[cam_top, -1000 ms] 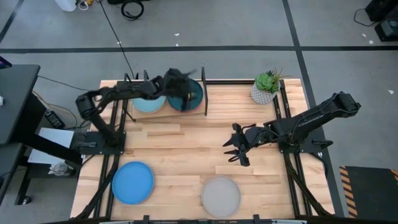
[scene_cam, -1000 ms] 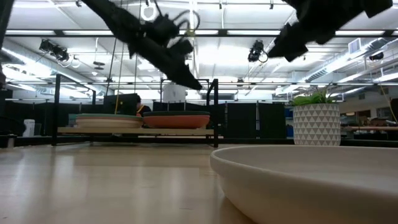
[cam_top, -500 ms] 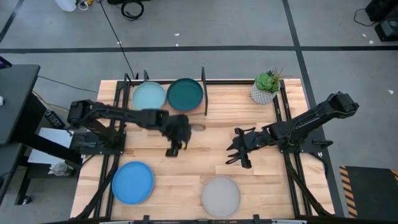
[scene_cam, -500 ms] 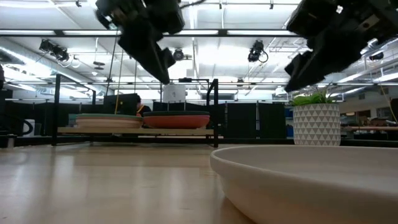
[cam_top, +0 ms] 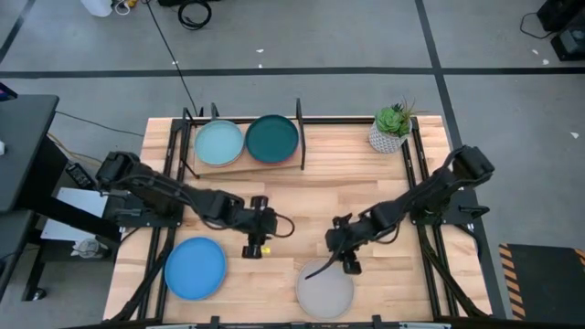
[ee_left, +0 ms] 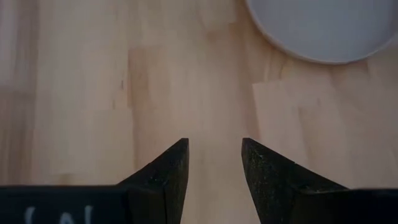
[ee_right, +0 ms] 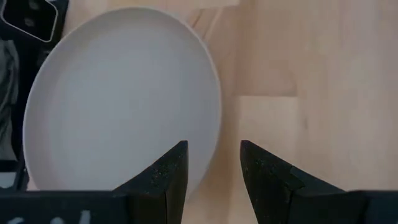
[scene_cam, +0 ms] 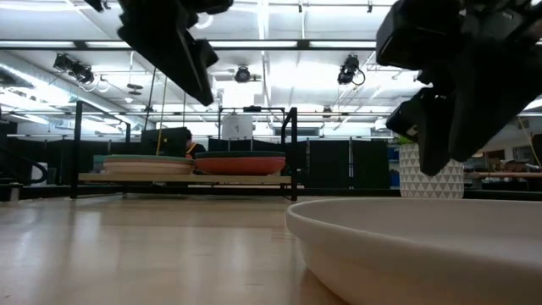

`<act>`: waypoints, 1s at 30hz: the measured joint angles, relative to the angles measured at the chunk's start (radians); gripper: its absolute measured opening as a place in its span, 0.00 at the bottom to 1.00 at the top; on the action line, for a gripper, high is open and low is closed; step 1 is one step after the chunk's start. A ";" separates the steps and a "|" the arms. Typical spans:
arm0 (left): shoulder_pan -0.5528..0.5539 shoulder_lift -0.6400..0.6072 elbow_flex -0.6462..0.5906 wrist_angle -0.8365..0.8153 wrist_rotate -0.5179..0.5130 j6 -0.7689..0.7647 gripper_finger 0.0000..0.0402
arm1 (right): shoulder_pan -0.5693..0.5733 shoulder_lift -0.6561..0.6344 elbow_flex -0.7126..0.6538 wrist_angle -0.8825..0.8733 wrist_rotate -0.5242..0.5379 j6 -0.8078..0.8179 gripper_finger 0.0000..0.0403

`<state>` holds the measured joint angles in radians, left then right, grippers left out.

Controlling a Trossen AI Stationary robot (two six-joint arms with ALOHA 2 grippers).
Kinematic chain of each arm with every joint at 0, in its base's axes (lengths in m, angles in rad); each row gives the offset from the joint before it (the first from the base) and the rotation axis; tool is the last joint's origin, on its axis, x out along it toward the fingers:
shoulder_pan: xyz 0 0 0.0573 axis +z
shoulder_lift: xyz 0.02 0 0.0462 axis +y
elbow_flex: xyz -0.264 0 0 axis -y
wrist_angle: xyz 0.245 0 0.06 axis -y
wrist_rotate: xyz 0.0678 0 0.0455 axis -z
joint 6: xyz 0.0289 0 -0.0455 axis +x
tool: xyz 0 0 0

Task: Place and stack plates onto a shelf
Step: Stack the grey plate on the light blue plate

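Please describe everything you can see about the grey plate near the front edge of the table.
The grey plate is round, shallow and matte, with a low raised rim and no visible marks. It lies flat and right side up on the wooden table, empty. The right gripper hovers open above its rim, apparently not touching it. The blue plate lies apart.

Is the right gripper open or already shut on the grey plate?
Open. The right gripper shows a clear gap between its fingers, lined up over the grey plate's rim, not yet clamped on it.
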<state>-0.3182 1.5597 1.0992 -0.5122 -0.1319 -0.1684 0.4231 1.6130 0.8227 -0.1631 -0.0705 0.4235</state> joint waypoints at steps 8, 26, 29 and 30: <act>-0.097 0.000 0.000 0.005 -0.069 -0.078 0.39 | 0.054 0.123 0.131 -0.142 0.068 0.101 0.38; -0.225 0.008 0.000 0.070 -0.191 0.088 0.39 | 0.009 0.145 0.147 -0.243 0.076 0.141 0.05; -0.244 0.035 0.000 0.117 -0.270 0.226 0.39 | -0.046 0.114 0.146 -0.236 0.033 0.097 0.05; -0.252 0.047 0.000 0.130 -0.301 0.274 0.40 | -0.067 0.104 0.146 -0.230 0.012 0.086 0.04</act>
<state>-0.5697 1.6065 1.0992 -0.3826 -0.4332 0.1060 0.3558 1.7167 0.9688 -0.3930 -0.0587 0.5098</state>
